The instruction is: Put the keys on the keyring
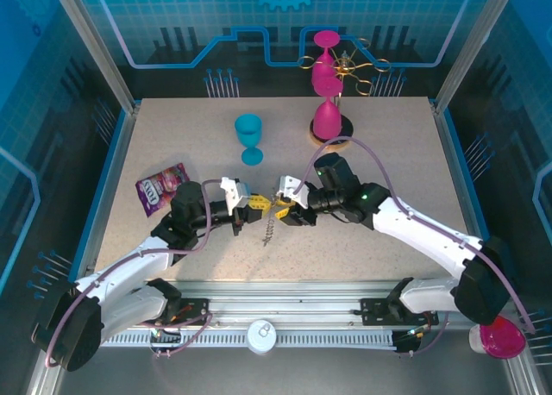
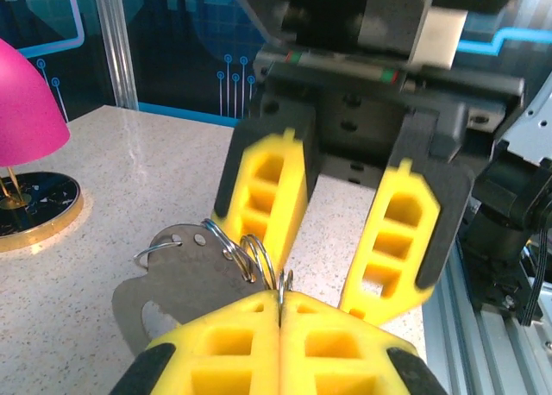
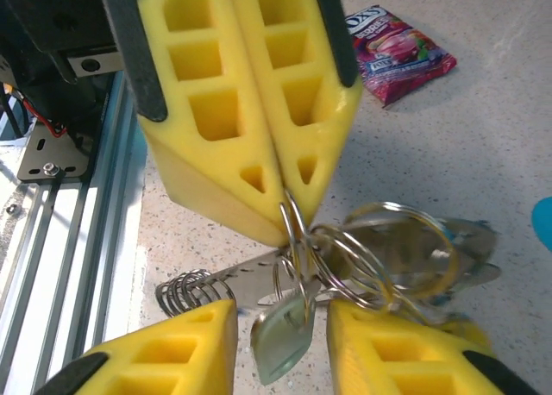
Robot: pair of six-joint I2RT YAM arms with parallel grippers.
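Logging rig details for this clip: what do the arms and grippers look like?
The left arm and right arm: white links, black joints, mauve cables. The left gripper and right gripper: yellow wedge fingers with rectangular cut-outs, black backing.

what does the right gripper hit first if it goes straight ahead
Probably the keyring bunch, just ahead of the right gripper's open fingers; right behind it, the left gripper pinching that ring.
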